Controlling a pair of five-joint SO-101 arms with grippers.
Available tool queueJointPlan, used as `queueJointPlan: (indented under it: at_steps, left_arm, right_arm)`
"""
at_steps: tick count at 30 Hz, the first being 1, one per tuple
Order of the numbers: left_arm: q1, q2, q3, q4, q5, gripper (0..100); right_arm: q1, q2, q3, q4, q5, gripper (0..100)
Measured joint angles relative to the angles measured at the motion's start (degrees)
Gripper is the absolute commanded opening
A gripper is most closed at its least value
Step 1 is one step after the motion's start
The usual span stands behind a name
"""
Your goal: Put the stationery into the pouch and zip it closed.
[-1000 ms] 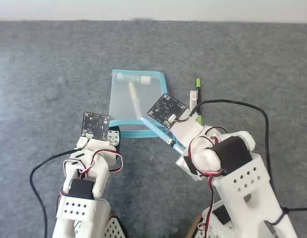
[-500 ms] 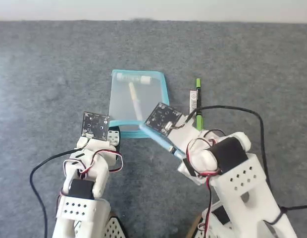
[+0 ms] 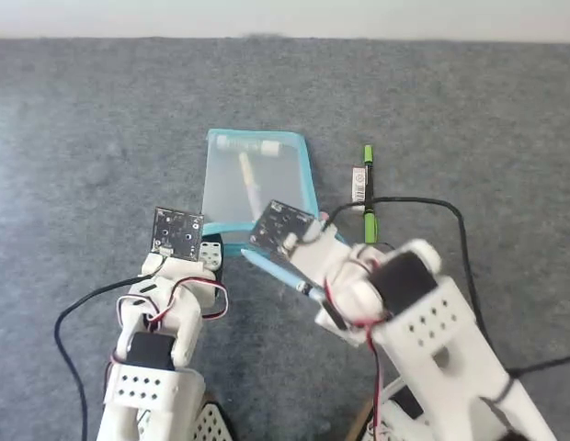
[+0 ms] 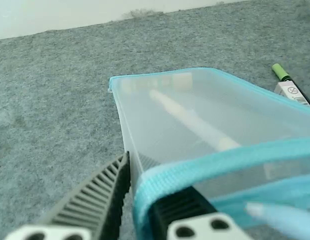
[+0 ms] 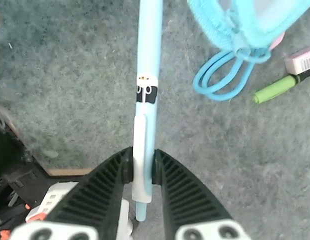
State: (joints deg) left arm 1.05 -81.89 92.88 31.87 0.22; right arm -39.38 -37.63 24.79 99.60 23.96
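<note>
A translucent pouch [image 3: 267,179] with blue trim lies flat on the grey mat, with a white pen [image 3: 249,181] and a white stick [image 3: 248,144] inside. My left gripper [image 3: 214,255] sits at its near left corner, shut on the blue zipper edge [image 4: 205,167]. My right gripper [image 5: 143,160] is shut on a light blue pen [image 5: 148,75], held low beside the pouch's near edge [image 3: 276,268]. The pen's tip [image 4: 272,215] shows by the zipper edge. A green marker [image 3: 368,188] and a small labelled eraser [image 3: 358,183] lie right of the pouch.
The pouch's blue zipper loop [image 5: 220,75] lies on the mat by its near right corner. A black cable [image 3: 423,207] from the right arm arcs over the marker's near end. Open grey mat surrounds the pouch on the far and left sides.
My right arm has swung left and nearer with the blue pen, whose tip has moved from over the pouch's near edge to just in front of it. The left arm has kept still.
</note>
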Motion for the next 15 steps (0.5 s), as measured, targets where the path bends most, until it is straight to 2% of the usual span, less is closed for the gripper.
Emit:
queueJointPlan:
  at_steps: [8, 15]
  left_arm:
    - [0.0, 0.0, 0.0, 0.0, 0.0, 1]
    - [0.4, 0.0, 0.0, 0.0, 0.0, 1]
  right_arm:
    - [0.9, 22.9, -19.9, 0.0, -4.6, 0.7]
    - [5.0, 39.0, -37.0, 0.1, -12.7, 0.8]
